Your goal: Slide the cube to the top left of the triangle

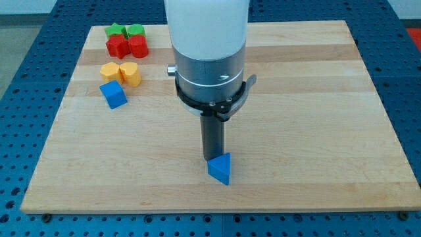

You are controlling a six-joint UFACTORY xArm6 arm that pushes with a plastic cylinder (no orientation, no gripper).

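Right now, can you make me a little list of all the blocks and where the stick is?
blue triangle: near the view's bottom, middle of the board
my tip: right behind the blue triangle, at its top-left edge; its very end is hidden by the block
blue cube: at the view's left, far from the triangle
yellow blocks: two, side by side, just above the blue cube
red blocks: two, at the view's top left
green blocks: two, just behind the red ones
wooden board: under everything
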